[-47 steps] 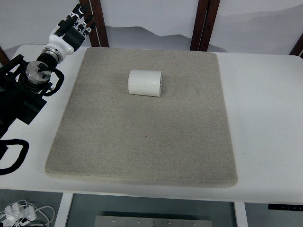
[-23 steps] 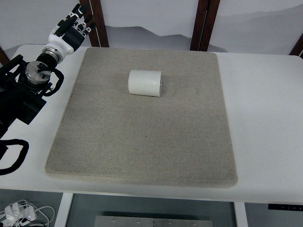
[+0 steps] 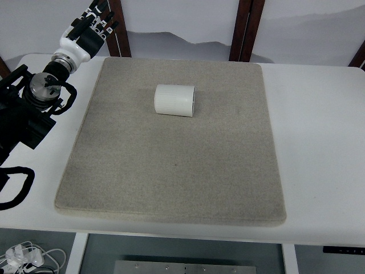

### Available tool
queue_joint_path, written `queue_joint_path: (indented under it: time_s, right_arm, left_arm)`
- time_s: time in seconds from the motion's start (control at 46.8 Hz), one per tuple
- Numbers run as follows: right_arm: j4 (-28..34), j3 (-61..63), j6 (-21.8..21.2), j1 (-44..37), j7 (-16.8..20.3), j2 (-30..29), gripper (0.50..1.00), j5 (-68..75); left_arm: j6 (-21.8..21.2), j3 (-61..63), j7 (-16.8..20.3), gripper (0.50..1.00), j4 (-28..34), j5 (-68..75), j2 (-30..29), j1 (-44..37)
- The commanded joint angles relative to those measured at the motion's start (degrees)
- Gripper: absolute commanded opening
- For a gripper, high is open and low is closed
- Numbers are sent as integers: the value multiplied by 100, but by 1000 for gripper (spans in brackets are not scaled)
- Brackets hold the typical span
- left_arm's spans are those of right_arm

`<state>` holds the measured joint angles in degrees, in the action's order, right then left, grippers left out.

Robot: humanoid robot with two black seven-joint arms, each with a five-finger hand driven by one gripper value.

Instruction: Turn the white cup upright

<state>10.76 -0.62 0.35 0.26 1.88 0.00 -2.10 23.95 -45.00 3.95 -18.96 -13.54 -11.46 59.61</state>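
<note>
Bright, even overhead light, soft faint shadows, sharp focus, no glare.

One camera looks steeply down from the robot's side; the mat [image 3: 171, 165] fills the middle of the view.

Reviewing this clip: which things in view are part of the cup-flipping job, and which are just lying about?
Part of the job:
cup, white, lying on its side on the mat
left hand, raised at the table's far left corner, fingers spread, holding nothing

Just there:
mat, grey, under the cup
table, white
cables below the table's near left edge
</note>
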Motion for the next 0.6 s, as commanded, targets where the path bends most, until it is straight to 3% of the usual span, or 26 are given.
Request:
queue_joint_path:
  time_s: [0.0, 0.193, 0.578]
  right_arm:
    - [-3, 0, 0, 0, 6, 0, 952, -1]
    - [5, 0, 0, 0, 6, 0, 952, -1]
    - [-3, 0, 0, 0, 6, 0, 952, -1]
  left_arm:
    - [31, 0, 9, 996, 6, 342, -14, 68]
    - [66, 0, 70, 996, -46, 1388, -14, 218]
    - [66, 9, 185, 992, -1083, 4349, -374, 420]
